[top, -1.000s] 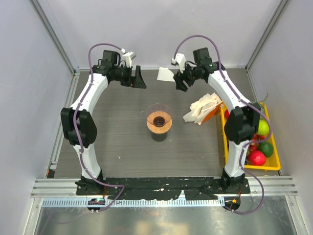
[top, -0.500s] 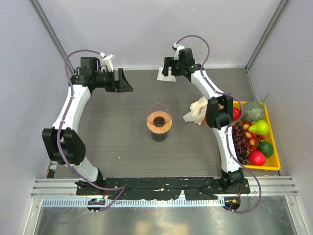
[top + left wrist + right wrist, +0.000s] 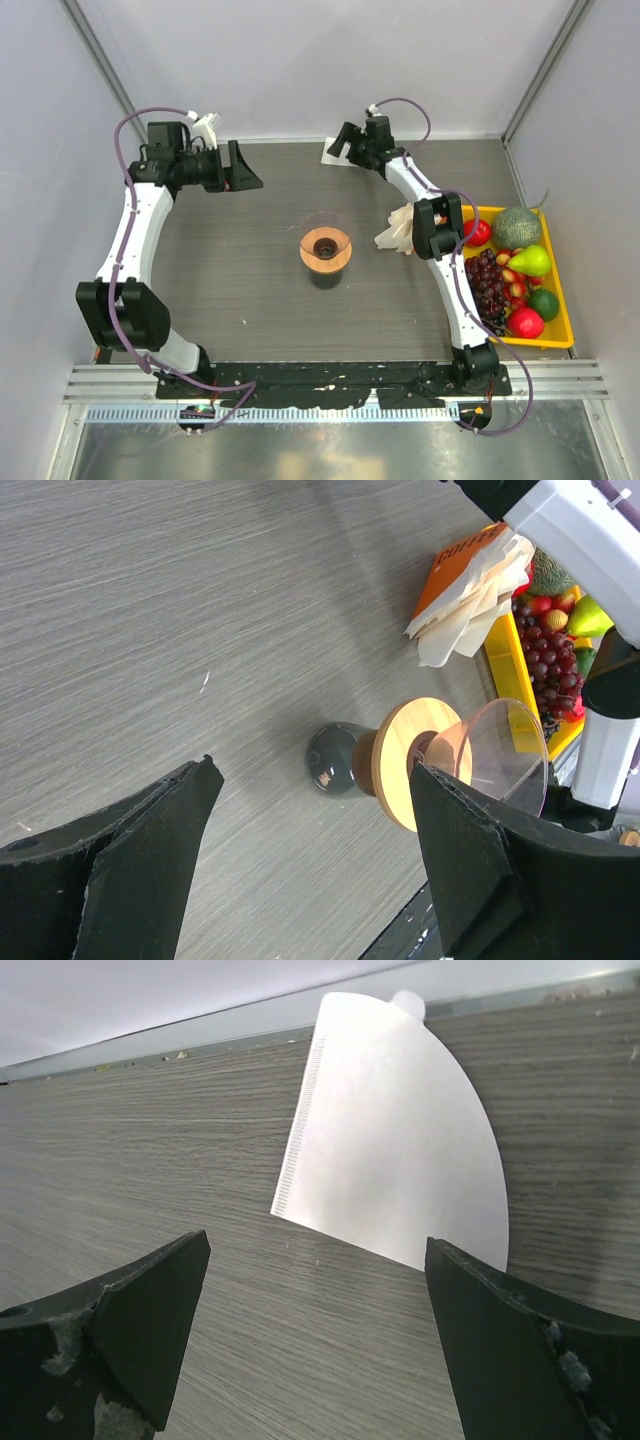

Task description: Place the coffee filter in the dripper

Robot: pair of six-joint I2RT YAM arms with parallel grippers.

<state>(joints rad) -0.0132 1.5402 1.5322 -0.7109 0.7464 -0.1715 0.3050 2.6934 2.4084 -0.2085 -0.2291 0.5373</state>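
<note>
The coffee filter (image 3: 400, 1160) is a flat white paper fan lying on the dark table at its far edge; in the top view (image 3: 330, 155) my right gripper partly covers it. My right gripper (image 3: 315, 1270) is open and empty, just short of the filter, jaws wide apart; the top view shows it (image 3: 344, 147) at the back centre. The dripper (image 3: 325, 245), a clear cone with a tan wooden ring, stands at mid-table and also shows in the left wrist view (image 3: 430, 755). My left gripper (image 3: 245, 170) is open and empty at the back left, above the table (image 3: 315, 810).
A ruffled bunch of white filters (image 3: 405, 228) on an orange packet (image 3: 460, 560) lies right of the dripper. A yellow tray (image 3: 545, 343) of fruit sits at the right edge. Grey walls close the back and sides.
My right arm has stretched out to the far edge and its gripper now hovers at the filter. My left gripper has swung further left and up.
</note>
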